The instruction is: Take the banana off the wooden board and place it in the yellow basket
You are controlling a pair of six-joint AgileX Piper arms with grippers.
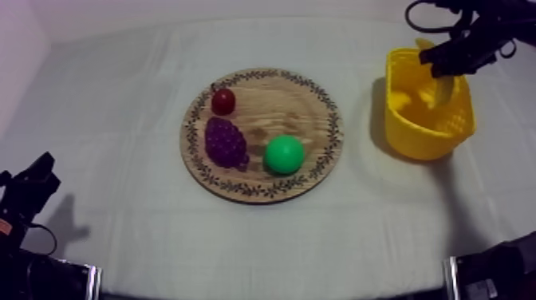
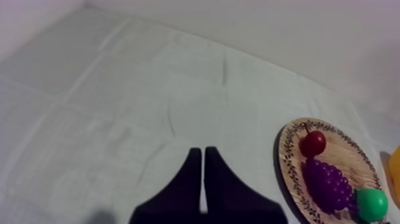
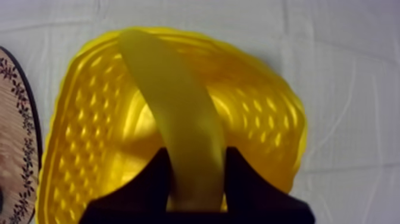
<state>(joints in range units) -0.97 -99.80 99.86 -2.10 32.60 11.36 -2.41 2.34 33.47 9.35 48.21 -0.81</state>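
From above: right gripper [image 1: 441, 60] over the yellow basket [image 1: 427, 144] at the counter's [image 1: 120, 96] right side, clamped round the banana [image 1: 443, 89], held hanging down into the basket. On the wooden board [image 1: 319, 108] mid-counter, a small red fruit [image 1: 223, 101], a bunch of grapes [image 1: 226, 142] and a round green fruit [image 1: 284, 154]. Left gripper [image 1: 36, 177] low at the left edge, well apart from the wooden board.

From the left wrist: left gripper [image 2: 203, 179] with fingers pressed together in a narrow wedge, holding nothing, above bare cloth; wooden board [image 2: 348, 152] nearby.

From the right wrist: right gripper [image 3: 196, 161] closed on the banana [image 3: 172, 89], above the yellow basket [image 3: 256, 95].
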